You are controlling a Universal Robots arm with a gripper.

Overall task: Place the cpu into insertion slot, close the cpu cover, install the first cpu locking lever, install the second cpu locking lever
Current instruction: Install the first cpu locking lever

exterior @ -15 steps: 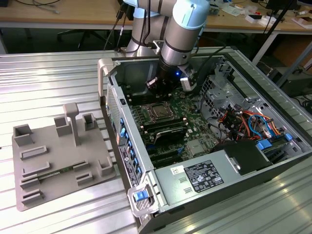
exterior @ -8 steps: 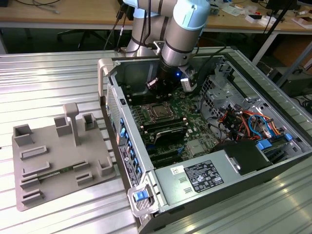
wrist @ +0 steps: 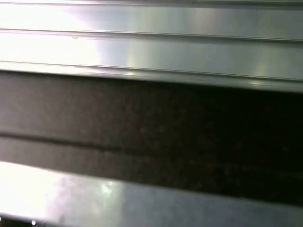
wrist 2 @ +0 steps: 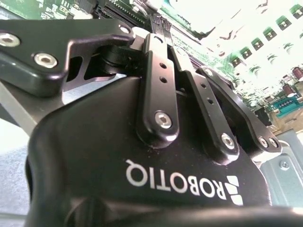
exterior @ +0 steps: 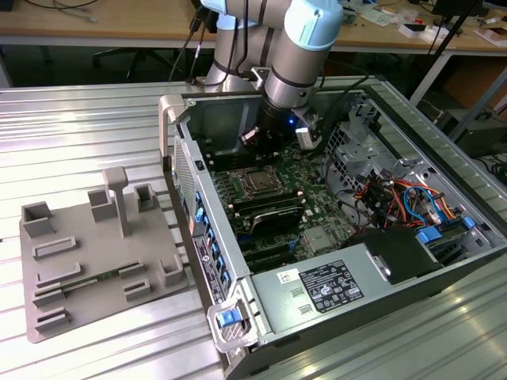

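In the exterior view my gripper hangs from the arm inside the open computer case, just above the green board and just behind the insertion slot. The slot is a small square with a silver rim, and the cpu cover seems to lie flat on it. A dark grey square shows in the window; I cannot tell whether it is the cpu. The locking levers are too small to make out. The second wrist view shows the gripper body and black linkages pointing at the board.
The computer case lies open on a ribbed aluminium table. Black finned bars sit just in front of the slot, with a power supply nearer still. Orange and blue cables are at the exterior view's right, a grey fixture plate at its left.
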